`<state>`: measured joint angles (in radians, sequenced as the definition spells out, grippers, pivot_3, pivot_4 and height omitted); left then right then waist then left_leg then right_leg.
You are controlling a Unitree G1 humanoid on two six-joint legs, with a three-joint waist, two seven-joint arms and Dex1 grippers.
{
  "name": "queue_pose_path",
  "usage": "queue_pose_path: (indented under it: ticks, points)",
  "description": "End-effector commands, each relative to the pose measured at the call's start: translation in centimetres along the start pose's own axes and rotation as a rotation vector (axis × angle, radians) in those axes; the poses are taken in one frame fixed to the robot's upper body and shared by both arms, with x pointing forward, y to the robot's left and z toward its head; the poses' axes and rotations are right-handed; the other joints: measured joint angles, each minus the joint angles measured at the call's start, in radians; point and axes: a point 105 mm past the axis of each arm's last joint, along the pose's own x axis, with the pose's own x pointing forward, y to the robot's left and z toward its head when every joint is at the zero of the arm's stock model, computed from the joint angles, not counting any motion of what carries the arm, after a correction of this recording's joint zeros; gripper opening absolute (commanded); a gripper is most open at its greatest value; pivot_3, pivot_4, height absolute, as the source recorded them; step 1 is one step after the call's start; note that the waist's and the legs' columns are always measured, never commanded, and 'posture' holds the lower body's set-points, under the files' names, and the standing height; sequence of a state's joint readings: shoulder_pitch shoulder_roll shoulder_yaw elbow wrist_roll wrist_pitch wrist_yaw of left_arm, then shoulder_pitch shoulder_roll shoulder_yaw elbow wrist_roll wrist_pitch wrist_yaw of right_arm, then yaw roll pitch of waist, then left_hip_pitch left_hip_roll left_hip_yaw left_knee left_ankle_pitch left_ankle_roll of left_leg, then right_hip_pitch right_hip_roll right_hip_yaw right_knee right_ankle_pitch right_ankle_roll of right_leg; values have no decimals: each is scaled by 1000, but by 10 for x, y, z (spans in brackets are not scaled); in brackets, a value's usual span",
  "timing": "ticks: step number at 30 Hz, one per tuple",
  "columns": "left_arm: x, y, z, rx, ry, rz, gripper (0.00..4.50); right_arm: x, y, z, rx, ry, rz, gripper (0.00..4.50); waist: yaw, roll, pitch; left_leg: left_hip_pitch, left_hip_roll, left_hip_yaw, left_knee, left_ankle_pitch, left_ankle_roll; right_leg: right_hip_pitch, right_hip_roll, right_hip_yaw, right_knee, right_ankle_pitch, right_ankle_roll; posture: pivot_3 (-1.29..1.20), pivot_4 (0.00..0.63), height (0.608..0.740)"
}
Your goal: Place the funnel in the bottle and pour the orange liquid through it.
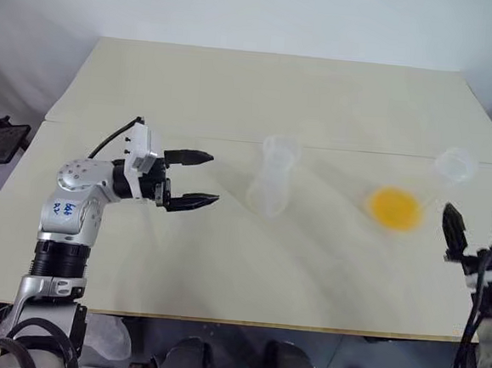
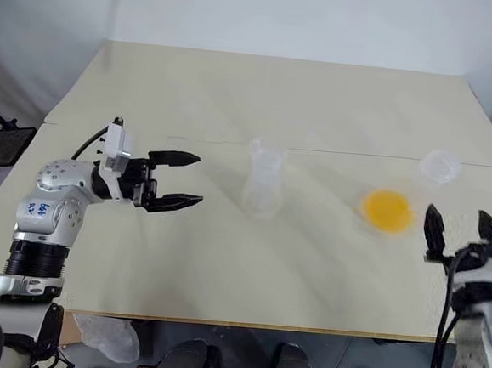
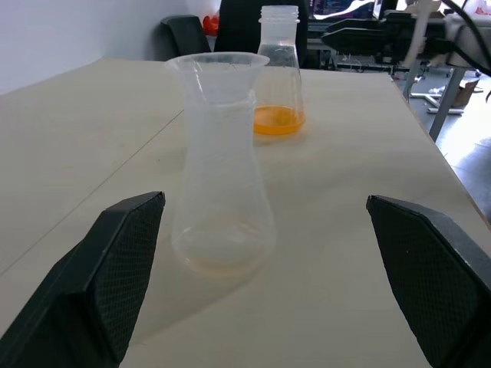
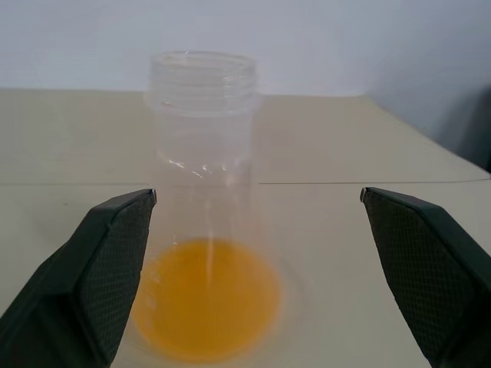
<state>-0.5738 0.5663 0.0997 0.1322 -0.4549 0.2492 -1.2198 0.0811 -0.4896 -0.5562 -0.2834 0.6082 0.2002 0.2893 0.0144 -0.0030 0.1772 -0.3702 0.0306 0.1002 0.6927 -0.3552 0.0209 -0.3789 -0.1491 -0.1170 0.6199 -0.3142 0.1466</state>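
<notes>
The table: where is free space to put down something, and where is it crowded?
The table is bare behind the seam, and along the near edge. The middle band is crowded: left end effector, bottle with funnel, flask of orange liquid, right end effector.

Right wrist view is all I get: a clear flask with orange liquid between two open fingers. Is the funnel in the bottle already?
Observer: Yes. The funnel sits in the neck of the bottle, which stands upright on the table.
Operator: Where is that bottle relative to the flask?
Observer: It stands to the robot's left of the flask, apart from it, near the middle of the table.
Operator: And the left gripper?
Observer: The left gripper is open and points at the bottle from the left, without touching it.
</notes>
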Motion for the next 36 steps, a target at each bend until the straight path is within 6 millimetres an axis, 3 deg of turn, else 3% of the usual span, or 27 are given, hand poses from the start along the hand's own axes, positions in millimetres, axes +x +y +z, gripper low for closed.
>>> queue_pose_path:
  ticks: [1,9,20,23,27,30,36]
  points:
    - [0,-4,12,40,-33,8,4480,15,-2,11,16,-20,20,4500,4,0,0,0,0,0,0,0,0,0,0,0,0,0,0,0,150,740]
    - [0,-12,12,31,-36,13,4480,54,5,13,75,-23,73,4500,4,0,0,-1,0,1,0,0,0,0,0,0,0,0,0,0,150,740]
    - [2,-14,13,39,-41,21,4480,75,4,14,96,-37,78,4500,3,0,0,-1,0,2,0,0,0,-1,0,-1,0,0,0,0,150,740]
    - [2,-14,13,44,-43,25,4500,78,4,15,117,-53,77,3903,2,0,0,-1,0,3,0,0,0,-1,0,-1,-1,0,0,0,150,740]
    - [3,-13,13,51,-45,29,4500,80,7,16,122,-58,89,2628,0,0,0,-1,0,3,0,0,0,-1,0,-1,-1,0,0,0,150,740]
    - [4,-12,14,54,-50,32,4500,81,13,22,117,-93,131,2583,-4,0,0,-1,0,3,0,0,0,-1,0,-1,-1,0,0,0,150,740]
    - [5,-12,14,43,-72,44,4500,85,54,62,19,-278,275,2583,-17,2,1,-1,0,2,0,0,0,-2,0,0,0,0,0,0,150,740]
